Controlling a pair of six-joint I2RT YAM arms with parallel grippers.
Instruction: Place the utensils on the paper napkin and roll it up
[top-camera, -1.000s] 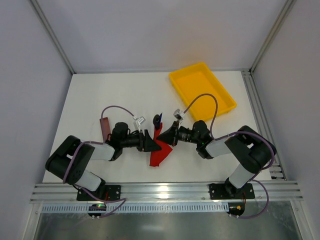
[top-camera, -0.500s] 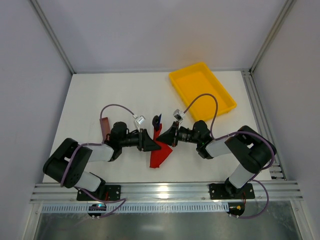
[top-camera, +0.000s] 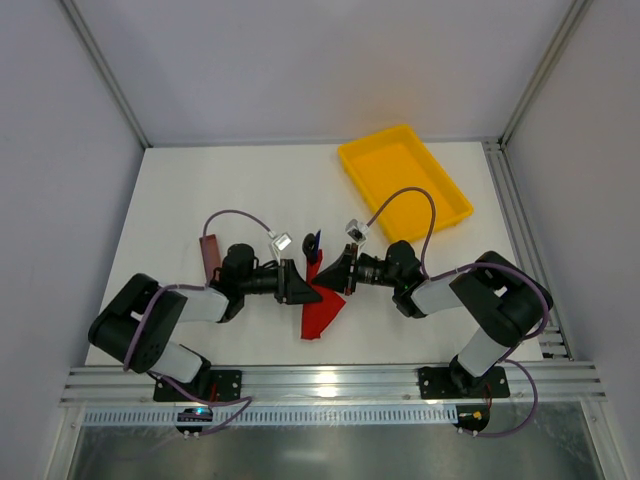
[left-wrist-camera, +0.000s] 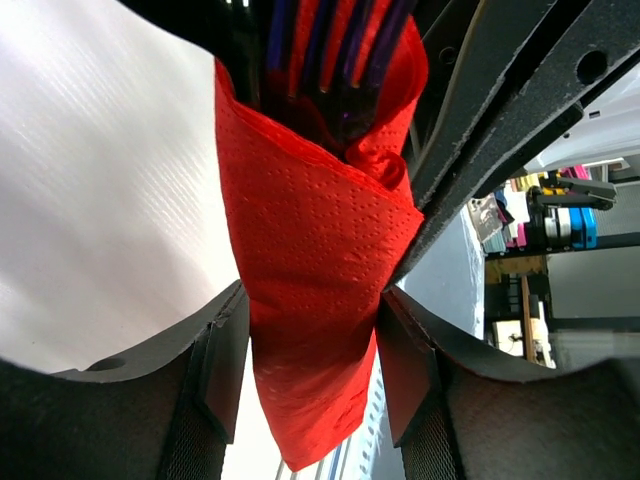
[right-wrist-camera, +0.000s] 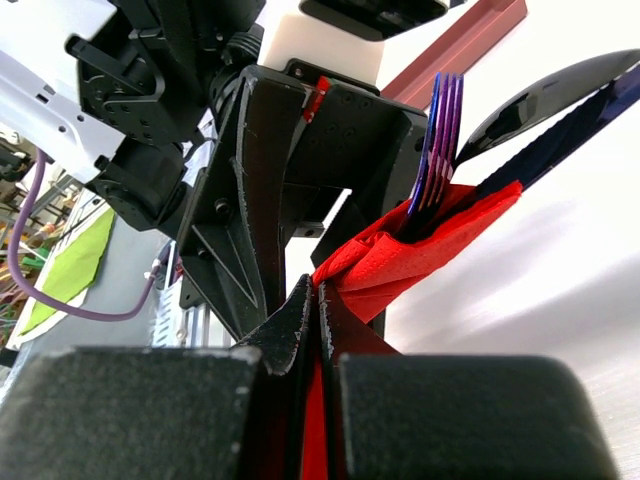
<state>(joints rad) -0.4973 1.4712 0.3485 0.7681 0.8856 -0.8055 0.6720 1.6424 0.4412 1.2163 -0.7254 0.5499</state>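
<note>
The red paper napkin (top-camera: 320, 312) is wrapped around the three utensils, and their tips (top-camera: 313, 243) stick out of its far end. In the right wrist view the blue-purple fork (right-wrist-camera: 445, 130) and the black spoon (right-wrist-camera: 560, 95) stand out of the red fold (right-wrist-camera: 420, 255). My left gripper (top-camera: 300, 285) is part open around the napkin roll (left-wrist-camera: 315, 300), one finger (left-wrist-camera: 225, 370) on each side. My right gripper (top-camera: 335, 277) faces it, and its fingertips (right-wrist-camera: 300, 310) pinch a napkin edge. The utensil handles are hidden inside the napkin.
A yellow tray (top-camera: 405, 185) stands at the back right. A small brownish-red block (top-camera: 210, 257) lies left of my left arm and shows in the right wrist view (right-wrist-camera: 450, 50). Both arms' purple cables loop above the grippers.
Both grippers have shifted very slightly while holding the napkin bundle. The utensil tips have moved a little. The left gripper has closed a little further.
</note>
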